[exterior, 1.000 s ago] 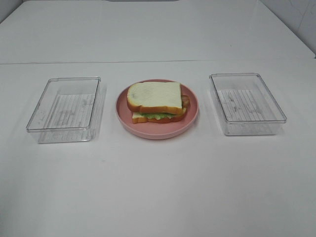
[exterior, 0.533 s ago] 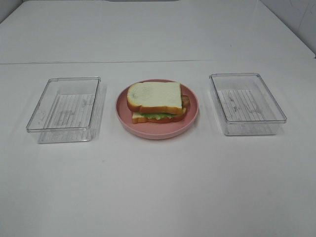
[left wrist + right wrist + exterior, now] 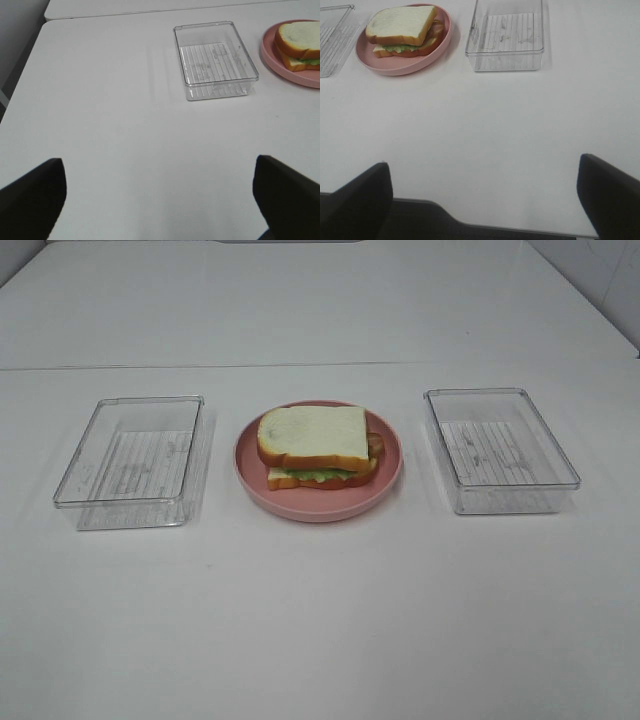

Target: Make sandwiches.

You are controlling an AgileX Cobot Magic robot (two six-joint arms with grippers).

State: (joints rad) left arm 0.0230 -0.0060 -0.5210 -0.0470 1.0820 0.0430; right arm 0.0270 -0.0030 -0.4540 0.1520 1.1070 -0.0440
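One sandwich (image 3: 315, 446) sits stacked on a pink round plate (image 3: 390, 475) in the middle of the white table: white bread slices with tan crust, green lettuce and reddish-brown meat showing between them. It also appears in the left wrist view as the sandwich (image 3: 300, 45) and in the right wrist view as the sandwich (image 3: 402, 31). My left gripper (image 3: 160, 200) is open, far back from the plate over bare table. My right gripper (image 3: 485, 200) is open too, near the table's front edge. Neither arm shows in the exterior view.
An empty clear plastic box (image 3: 132, 460) stands left of the plate and another clear box (image 3: 498, 448) to its right. The table's front edge (image 3: 470, 222) shows in the right wrist view.
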